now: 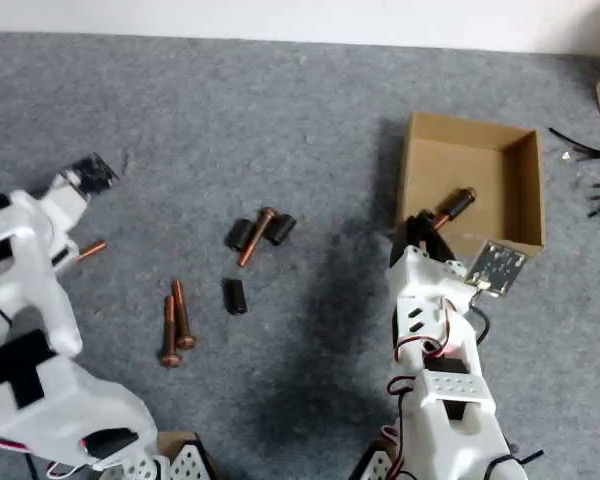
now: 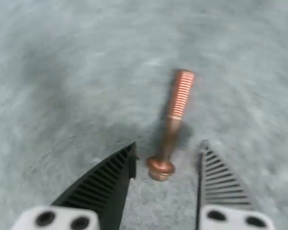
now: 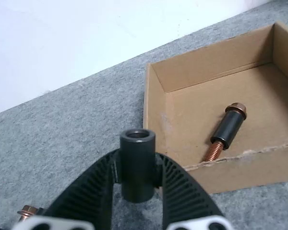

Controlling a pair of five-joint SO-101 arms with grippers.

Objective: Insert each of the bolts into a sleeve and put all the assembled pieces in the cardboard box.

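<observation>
Between the right gripper's (image 3: 137, 161) clenched fingers (image 3: 96, 187) a sleeve (image 3: 137, 143) is standing upright, beside the cardboard box (image 3: 206, 62) holding one assembled piece (image 3: 229, 127). The left gripper's (image 2: 168, 145) spread fingers (image 2: 105, 182) are flanking a bolt (image 2: 175, 115), loose sleeves (image 1: 241, 235) lying nearby on the carpet (image 1: 310, 120).

Place: a robotics lab or hobby workshop, most likely.
Surface: grey felt-like mat (image 1: 280, 120) over the desk, with a plain white wall (image 1: 280, 15) behind.
Gear: white plastic robot arms (image 1: 458, 395) with bare red and black wiring.
Hardware: loose copper-coloured metal bolts (image 1: 182, 312); thin black strips (image 1: 580, 148) at the desk's right edge.
</observation>
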